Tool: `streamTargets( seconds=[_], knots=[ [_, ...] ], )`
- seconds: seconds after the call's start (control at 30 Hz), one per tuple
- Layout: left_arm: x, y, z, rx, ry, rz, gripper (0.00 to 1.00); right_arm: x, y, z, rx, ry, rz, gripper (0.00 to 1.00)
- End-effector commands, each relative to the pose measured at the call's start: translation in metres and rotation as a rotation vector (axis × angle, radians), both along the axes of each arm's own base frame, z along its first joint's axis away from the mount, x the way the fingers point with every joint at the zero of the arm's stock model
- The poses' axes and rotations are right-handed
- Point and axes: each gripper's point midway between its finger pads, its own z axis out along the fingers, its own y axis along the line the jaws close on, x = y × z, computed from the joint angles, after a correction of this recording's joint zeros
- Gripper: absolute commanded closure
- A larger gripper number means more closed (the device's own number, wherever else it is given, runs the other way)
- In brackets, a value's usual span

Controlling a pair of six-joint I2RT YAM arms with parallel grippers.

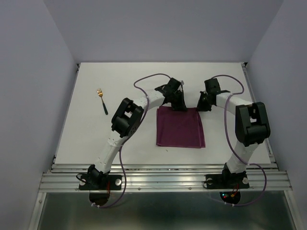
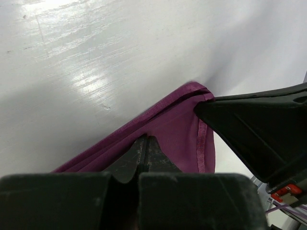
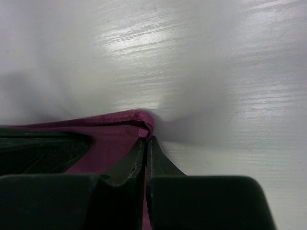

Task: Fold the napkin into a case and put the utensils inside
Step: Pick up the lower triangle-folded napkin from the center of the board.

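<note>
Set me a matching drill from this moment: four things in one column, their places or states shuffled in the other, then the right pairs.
Things:
1. napkin
2. fork
3. left gripper
4. right gripper

Places or states:
A. shut on the napkin's far right corner
B. plum-purple, lying in the middle
C. shut on the napkin's far edge, short of the corner
D. lying apart to the left, gold head at its far end

Pairs: 1-B, 2-D, 3-C, 4-A
</note>
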Motion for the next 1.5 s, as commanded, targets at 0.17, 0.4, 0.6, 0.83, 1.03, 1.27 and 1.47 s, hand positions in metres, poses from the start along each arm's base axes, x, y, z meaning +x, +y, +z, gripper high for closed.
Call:
streamTargets(
  seconds=[0.17,0.4,0.6,0.83,1.03,1.27,1.47],
  knots=[
    [0.003,0.011,-0.005,0.026,-0.008,0.012,1.0,0.008,0.015,0.051,0.088,-0.118,0.011,0.99],
    [0.001,0.017,-0.01,0.039,0.002,0.015,1.0,0.007,0.042,0.068,0.142,-0.131,0.049,0.99],
    [0.002,0.018,-0.009,0.041,-0.005,0.018,1.0,0.008,0.068,0.07,0.168,-0.124,0.066,0.99],
    [0.001,0.02,-0.011,0.045,-0.003,0.021,1.0,0.008,0.082,0.055,0.171,-0.077,0.054,0.99],
    [0.0,0.02,-0.008,0.024,-0.006,0.028,1.0,0.008,0.074,0.029,0.134,-0.021,-0.013,0.99],
    [-0.001,0.023,0.008,0.035,-0.029,0.02,1.0,0.003,0.063,-0.003,0.082,0.045,-0.095,0.99],
    [-0.001,0.041,0.035,0.04,-0.078,0.042,1.0,-0.001,0.052,-0.023,0.023,0.084,-0.128,0.99]
  ],
)
